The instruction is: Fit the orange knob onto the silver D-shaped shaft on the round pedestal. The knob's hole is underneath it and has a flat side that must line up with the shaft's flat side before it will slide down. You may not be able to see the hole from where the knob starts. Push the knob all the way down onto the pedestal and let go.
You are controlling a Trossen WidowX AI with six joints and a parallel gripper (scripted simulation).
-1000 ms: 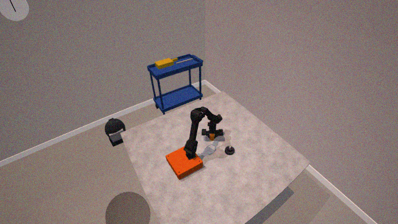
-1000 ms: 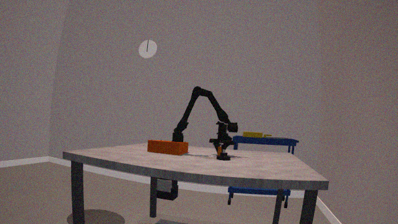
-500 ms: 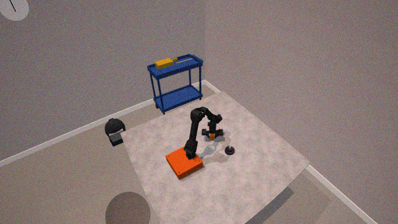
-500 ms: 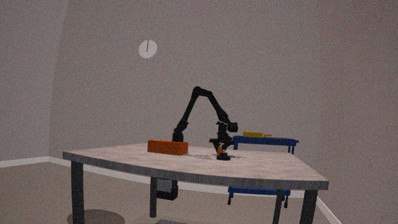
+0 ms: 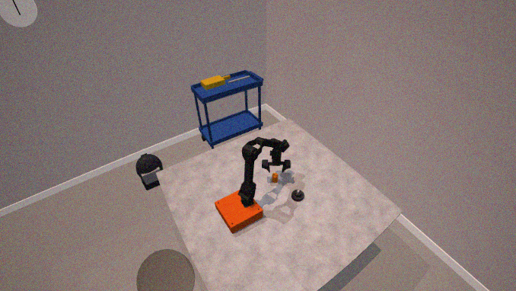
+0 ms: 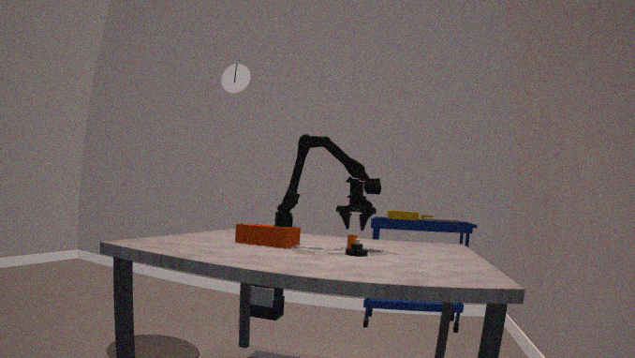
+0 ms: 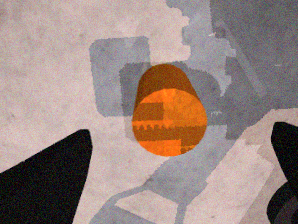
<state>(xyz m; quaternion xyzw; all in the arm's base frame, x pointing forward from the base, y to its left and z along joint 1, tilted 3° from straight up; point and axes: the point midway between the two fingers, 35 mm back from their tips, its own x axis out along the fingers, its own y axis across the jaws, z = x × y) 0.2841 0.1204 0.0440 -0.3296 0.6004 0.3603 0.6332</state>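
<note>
We see the knob [image 5: 275, 177] [image 6: 351, 242] [image 7: 169, 117] off the pedestal [image 5: 297, 196] [image 6: 357, 251]; fitting remains (pincer [image 5: 276, 170] [image 6: 354, 229] [image 7: 182, 135] open, empty).

Exterior view: round pedestal [image 5: 297, 196] [image 6: 356, 252] covers the lower part of the orange knob [image 5: 275, 177] [image 6: 351, 240] [image 7: 169, 120]; the knob's underside, hole and flat included, is hidden in all views; the silver shaft [image 5: 298, 193] [image 6: 358, 242] is too small for its flat side to be made out. Wrist view: the gripper's fingers run out of frame, as does the arm's shadow [image 7: 270, 55]; pedestal partly outside this frame. Top view: wall clock [image 5: 20, 13] cut off by the upper edge, round stool [image 5: 166, 270] by the lower.
</note>
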